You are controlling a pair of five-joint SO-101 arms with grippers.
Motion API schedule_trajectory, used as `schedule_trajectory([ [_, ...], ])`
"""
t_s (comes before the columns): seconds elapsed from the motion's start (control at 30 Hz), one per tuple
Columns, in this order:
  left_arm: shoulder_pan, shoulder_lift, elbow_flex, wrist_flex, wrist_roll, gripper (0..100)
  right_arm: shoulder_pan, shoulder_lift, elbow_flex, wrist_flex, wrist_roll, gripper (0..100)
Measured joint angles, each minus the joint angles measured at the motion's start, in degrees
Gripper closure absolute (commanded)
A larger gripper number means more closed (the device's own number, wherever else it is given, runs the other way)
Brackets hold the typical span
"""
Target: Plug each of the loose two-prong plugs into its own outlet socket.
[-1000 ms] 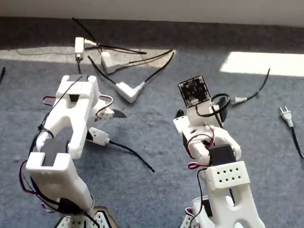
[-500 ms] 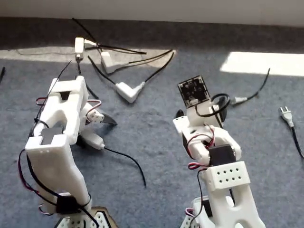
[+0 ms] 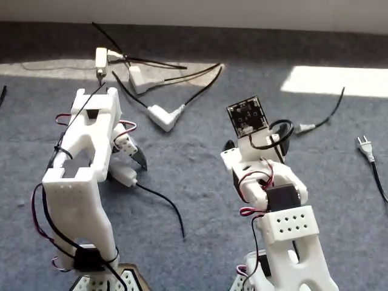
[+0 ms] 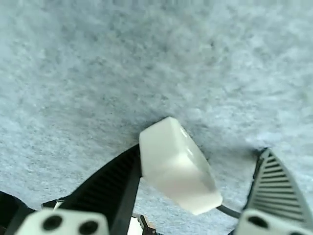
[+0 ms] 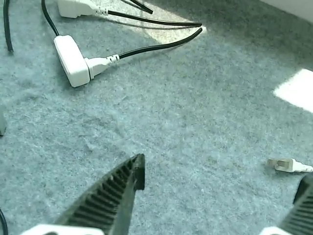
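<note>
Left gripper (image 4: pixel 200 154) first: the jaws are spread, and a white outlet socket (image 4: pixel 178 169) sits tilted between them. It leans against one ribbed black finger (image 4: pixel 115 181), with a clear gap to the other. Nothing is pinched, so the block is loose in an open claw. One of its faces shows plug slots in the wrist view. From the high view it lies on the grey carpet (image 3: pixel 200 182) just beside that arm. Its black cord (image 3: pixel 160 203) curls off toward the arms' bases.

Over to the right gripper (image 5: pixel 222 174): it is wide open too, fingers well apart and holding nothing, hanging above the carpet. Near one of its fingers lies a white two-prong plug (image 5: pixel 283 165), unplugged and flat on the carpet. A second loose plug (image 3: pixel 364 145) lies well apart from it, by the right edge of the high view, its two prongs showing.

Farther out is a mated pair: a joined socket (image 5: pixel 71 61) with a seated plug (image 5: pixel 100 64) pushed into its end and a black lead running off. Beyond that are a third socket (image 3: pixel 137 79) and a fourth socket (image 3: pixel 102 59), set among crossing black leads beside a sunlit strip (image 3: pixel 36 68).
</note>
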Motion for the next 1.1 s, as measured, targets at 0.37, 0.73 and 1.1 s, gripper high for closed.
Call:
schedule_trajectory([
  [0.37,2.0,0.2,-3.1,0.4,-0.6,99,0.0,0.0,0.0,0.0,0.0,55.4],
  [0.73,17.1,0.3,-22.7,2.5,-0.6,99,0.0,0.0,0.0,0.0,0.0,55.4],
  [1.1,28.2,8.4,-28.2,-2.1,-9.2,99,0.0,0.0,0.0,0.0,0.0,55.4],
])
